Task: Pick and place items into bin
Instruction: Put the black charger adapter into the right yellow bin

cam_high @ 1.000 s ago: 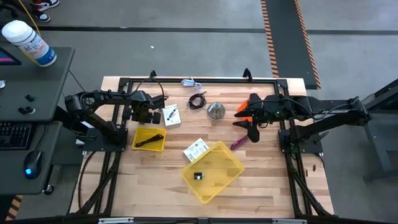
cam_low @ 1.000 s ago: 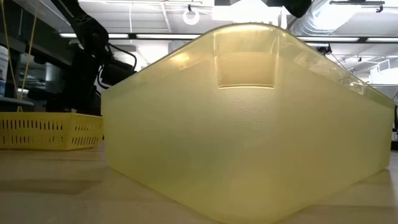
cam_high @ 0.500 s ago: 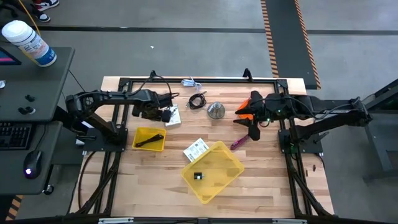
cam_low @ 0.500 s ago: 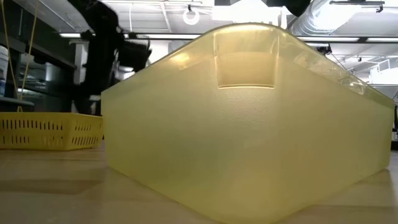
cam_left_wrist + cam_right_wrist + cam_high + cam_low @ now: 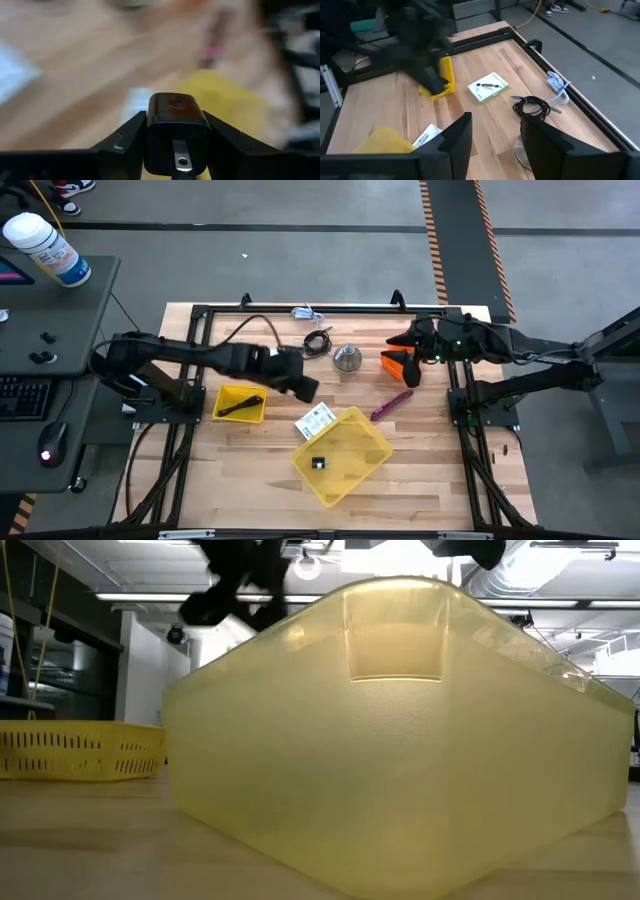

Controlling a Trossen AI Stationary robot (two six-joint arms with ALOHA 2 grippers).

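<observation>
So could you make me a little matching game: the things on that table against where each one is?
Things:
1 black block
2 coiled black cable
3 purple stick
4 white label card

Places:
A beside the silver cone
B closest beside the yellow bin
C gripped in the left claw
D on bare wood, nearest the right claw

Pairs: 1-C, 2-A, 3-D, 4-B

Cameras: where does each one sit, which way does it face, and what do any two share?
High view: overhead, straight down on table; both arms, left claw, right claw.
Low view: tabletop height, facing the yellow bin; dark arm parts above.
Left wrist view: on left arm; own fingers grip a black block.
Right wrist view: on right arm, across table; own open fingers.
Shared: coiled black cable in high and right wrist views.
</observation>
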